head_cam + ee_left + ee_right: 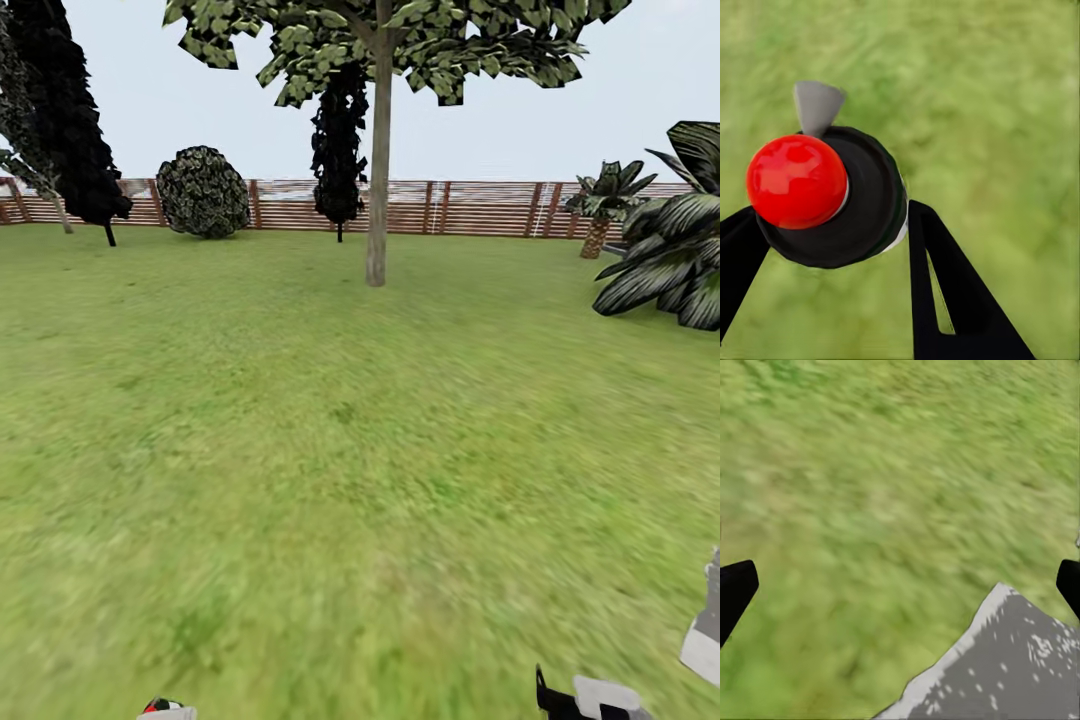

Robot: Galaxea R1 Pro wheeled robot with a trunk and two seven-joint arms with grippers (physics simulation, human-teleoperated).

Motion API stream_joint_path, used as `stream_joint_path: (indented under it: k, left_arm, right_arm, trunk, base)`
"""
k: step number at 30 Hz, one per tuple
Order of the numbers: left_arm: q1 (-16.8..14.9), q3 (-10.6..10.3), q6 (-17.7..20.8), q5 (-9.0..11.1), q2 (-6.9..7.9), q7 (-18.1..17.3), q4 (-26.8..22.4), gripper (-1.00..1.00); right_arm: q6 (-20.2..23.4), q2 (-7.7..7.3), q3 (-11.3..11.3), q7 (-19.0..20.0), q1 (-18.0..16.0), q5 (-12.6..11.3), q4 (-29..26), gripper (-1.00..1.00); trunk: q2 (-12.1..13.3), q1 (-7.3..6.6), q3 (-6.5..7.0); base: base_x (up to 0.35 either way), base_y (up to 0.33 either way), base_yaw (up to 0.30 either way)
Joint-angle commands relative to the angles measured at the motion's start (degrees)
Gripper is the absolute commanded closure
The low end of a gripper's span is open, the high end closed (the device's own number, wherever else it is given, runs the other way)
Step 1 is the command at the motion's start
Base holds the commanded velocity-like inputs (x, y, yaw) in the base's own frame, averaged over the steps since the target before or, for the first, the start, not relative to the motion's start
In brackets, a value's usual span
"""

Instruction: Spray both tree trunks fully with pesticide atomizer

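The pesticide atomizer (pixel 799 180), with a red round top, black collar and grey nozzle, sits between the black fingers of my left gripper (pixel 832 214), which is shut on it. Its red-and-white tip (pixel 165 708) pokes up at the bottom edge of the head view. One tree stands ahead across the lawn, its straight grey-tan trunk (pixel 378 200) bare under a leafy crown. My right gripper (pixel 902 585) hangs open over the grass, holding nothing, and part of it (pixel 575 698) shows low on the right.
A brown slat fence (pixel 470 207) closes the far side. A round bush (pixel 203 190) and dark narrow trees (pixel 70 120) stand at back left, palms (pixel 670 250) at the right. A grey paving stone (pixel 1005 660) lies under my right gripper.
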Motion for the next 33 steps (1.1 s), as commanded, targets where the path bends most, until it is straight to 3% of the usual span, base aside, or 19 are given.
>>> stream_joint_path:
  k: [1, 33]
  left_arm:
    - [-0.03, -0.17, -0.16, 0.10, 0.00, 0.57, 0.03, 1.00]
    - [-0.03, -0.17, -0.18, 0.14, 0.00, 0.57, 0.03, 1.00]
  right_arm:
    - [-0.15, 0.01, -0.07, -0.17, -0.04, 0.26, 0.05, -1.00]
    - [-0.06, -0.06, -0.05, -0.17, -0.04, 0.34, 0.16, -1.00]
  trunk:
    - [-0.02, 0.03, -0.05]
    - [-0.02, 0.03, -0.05]
  base:
    - [0.337, 0.000, 0.000]
    - [0.337, 0.000, 0.000]
